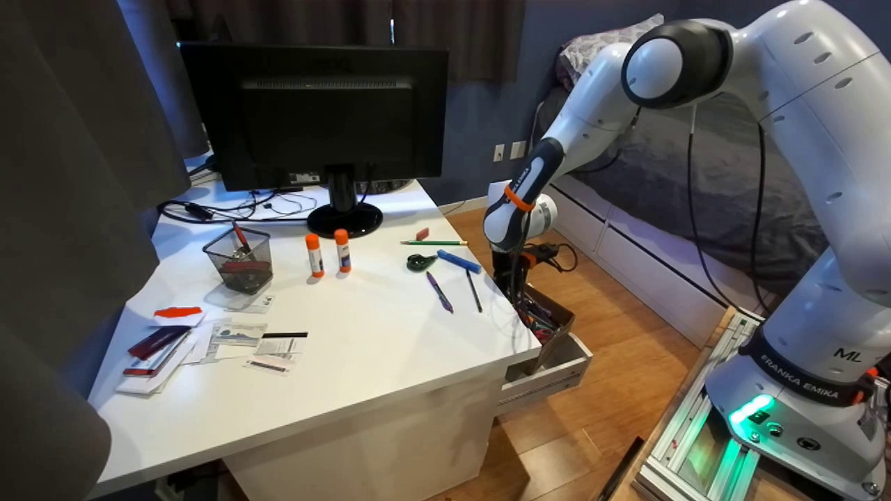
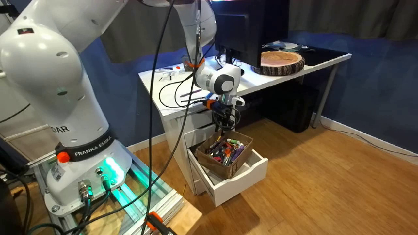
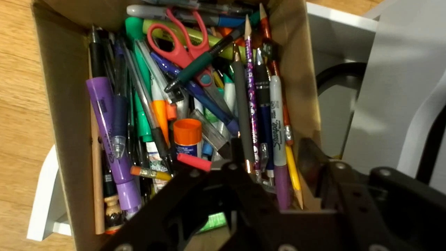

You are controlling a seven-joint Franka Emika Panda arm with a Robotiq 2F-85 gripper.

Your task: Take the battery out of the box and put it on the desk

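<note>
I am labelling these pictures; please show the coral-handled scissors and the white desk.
Coral-handled scissors (image 3: 180, 56): in the wrist view, on the handle.
White desk (image 1: 379, 327): in an exterior view, on the tabletop.

Arm (image 1: 828, 104): glossy white, smooth, rounded, dotted with oval recesses; one small black plate (image 2: 25, 31), flecked red. Cap (image 1: 654, 66): white disc inside a black ring (image 1: 706, 59). Strip (image 1: 546, 156): black, white print too small for me to read fully. Strap (image 1: 520, 200): orange. Letters (image 2: 60, 129), dark: DAR; more letters (image 1: 848, 355): ML. Base (image 2: 81, 171): white, with black band (image 2: 89, 148) marked FRANKA EMIKA, plain from where I stand; green light (image 1: 752, 409), lit; orange-red knob (image 2: 63, 157); pale label (image 2: 57, 172), its print lost to me; silver plugs (image 2: 85, 189). Cables (image 2: 151, 107): long, black. Gripper (image 3: 273, 151): black, with round silver screws (image 3: 340, 166).
</note>
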